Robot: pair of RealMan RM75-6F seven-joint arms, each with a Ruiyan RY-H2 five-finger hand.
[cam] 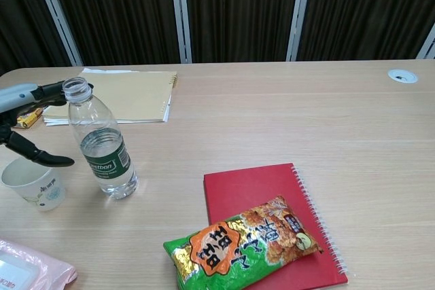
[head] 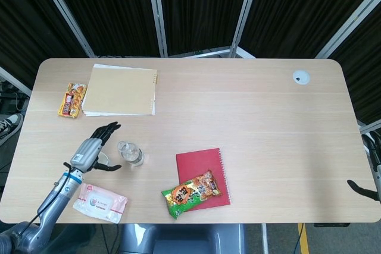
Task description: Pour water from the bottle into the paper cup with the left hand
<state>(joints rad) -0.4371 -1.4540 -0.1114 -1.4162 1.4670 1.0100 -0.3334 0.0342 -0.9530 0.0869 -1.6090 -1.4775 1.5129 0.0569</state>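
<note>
A green and orange crinkly snack bag (cam: 239, 246) is lying across a red spiral-bound notebook (cam: 262, 191), while a tan paper folder (head: 121, 90) is sitting beside a small yellow snack packet (head: 72, 99), and a pink wet-wipes pack (head: 100, 202) is resting near the table's front edge.

The left hand (head: 90, 150) is showing a grey metal back, black fingers (cam: 41, 159) and a thin grey forearm (head: 53, 196).

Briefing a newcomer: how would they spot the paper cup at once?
Look at the table's near-left area, beside the clear water bottle. The paper cup stands left of it, under the open left hand. It is the only small white open-topped container.
</note>
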